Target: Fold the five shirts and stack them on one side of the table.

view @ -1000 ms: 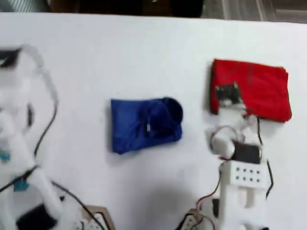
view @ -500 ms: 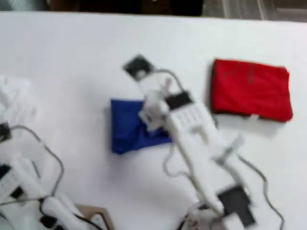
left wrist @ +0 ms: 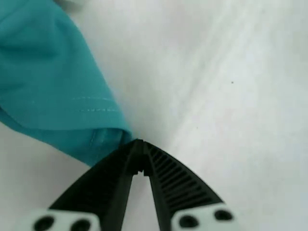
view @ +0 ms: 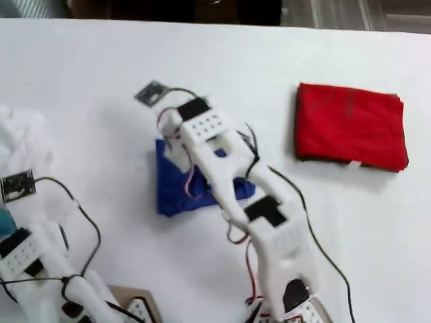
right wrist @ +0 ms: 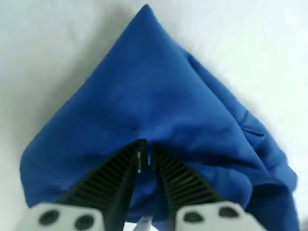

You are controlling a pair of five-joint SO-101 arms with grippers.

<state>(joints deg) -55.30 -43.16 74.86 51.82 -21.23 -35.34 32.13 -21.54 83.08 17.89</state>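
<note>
On the white counter (view: 101, 60) we see a folded red shirt (view: 350, 128) at one side and a blue shirt (view: 172, 192) in the middle. The left hand (left wrist: 139, 159) is squeezed closed just beside a teal shirt (left wrist: 48, 77). The right hand (right wrist: 143, 156) is closed over the blue shirt.

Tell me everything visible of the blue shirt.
The blue shirt is matte cloth, folded into a rough, creased rectangle, lying flat near the middle of the white table. The right arm stretches across it, hiding its centre. The right end effector, fingers together, is down at its wrinkled surface; whether it pinches cloth is unclear.
</note>
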